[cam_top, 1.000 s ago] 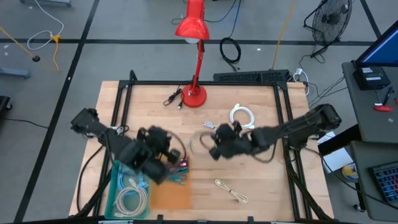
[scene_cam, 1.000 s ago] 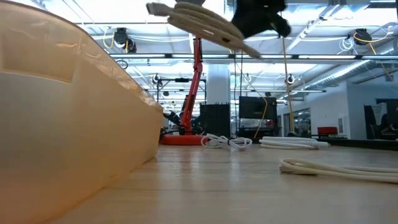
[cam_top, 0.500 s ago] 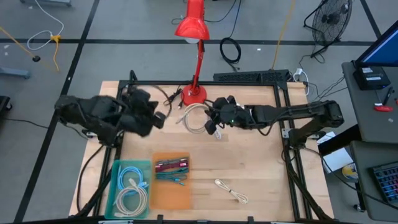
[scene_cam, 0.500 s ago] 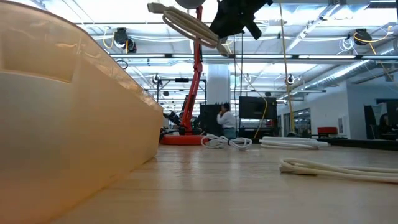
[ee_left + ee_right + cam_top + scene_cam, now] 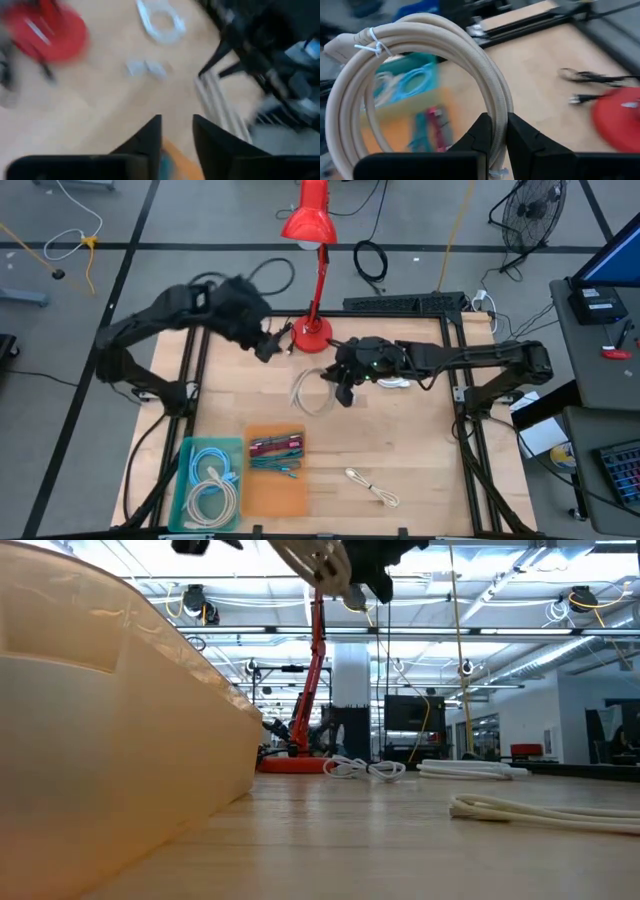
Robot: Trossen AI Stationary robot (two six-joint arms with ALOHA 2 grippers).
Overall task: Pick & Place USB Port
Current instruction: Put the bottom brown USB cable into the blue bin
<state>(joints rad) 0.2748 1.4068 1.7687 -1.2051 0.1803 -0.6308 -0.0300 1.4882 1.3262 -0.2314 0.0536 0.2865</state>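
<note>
Right gripper (image 5: 345, 385): its fingers are clamped on the beige coiled cable (image 5: 312, 392), which hangs above the middle of the tabletop (image 5: 420, 450), toward its far edge.
Left gripper (image 5: 262, 345): it hovers near the red lamp base (image 5: 312, 335) at the far edge; its fingers stand a little apart and hold nothing.
Destination: you probably aim for the orange tray (image 5: 275, 480) or the teal tray (image 5: 210, 485) at the near left corner.
Advice: carry the coil high, let it stop swinging, then lower it fully inside the tray before you release.
</note>
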